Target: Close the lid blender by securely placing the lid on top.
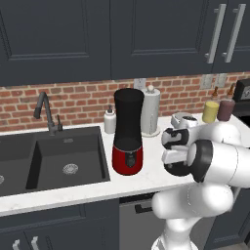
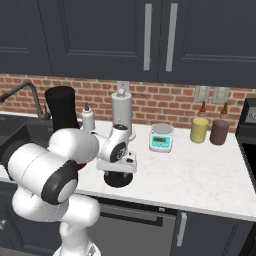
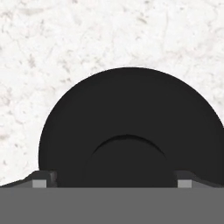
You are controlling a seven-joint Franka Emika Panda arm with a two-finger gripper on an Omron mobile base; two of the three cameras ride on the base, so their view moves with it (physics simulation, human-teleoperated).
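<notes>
Lid: flat round black disc (image 3: 131, 127) with a raised knob at its middle, lying flat on the white marbled tabletop (image 3: 65, 43); in the right base view its dark edge (image 2: 118, 182) shows under the robot's hand, near the front edge of the tabletop
Blender: tall black jar on a glossy red base (image 1: 128, 131), upright on the tabletop just right of the sink, its top uncovered; in the right base view the jar (image 2: 62, 110) rises behind the robot's arm
Lid to blender: apart, the lid on the tabletop to the blender's right, not on the jar
Claw: directly above the lid, pointing down at it (image 3: 113, 181); the two fingertips (image 3: 40, 180) stand wide apart, one on each side of the knob, released and grasping nothing; whether the tips touch the disc cannot be told
Hand: in the left base view the white hand (image 1: 176, 146) hangs over the tabletop right of the blender; in the right base view it sits low over the lid (image 2: 116, 162)
Sink: dark basin (image 1: 68, 156) with a dark tap (image 1: 45, 112), left of the blender
Soap bottle: small and white (image 1: 110, 120), behind the blender by the brick wall
Paper-towel roll: white, upright (image 1: 151, 112), just behind and right of the blender
Scale: small pale-blue device with a display (image 2: 161, 138), further right on the tabletop
Jars: one yellow (image 2: 199, 129), one dark red (image 2: 219, 131), side by side near the wall at the right
</notes>
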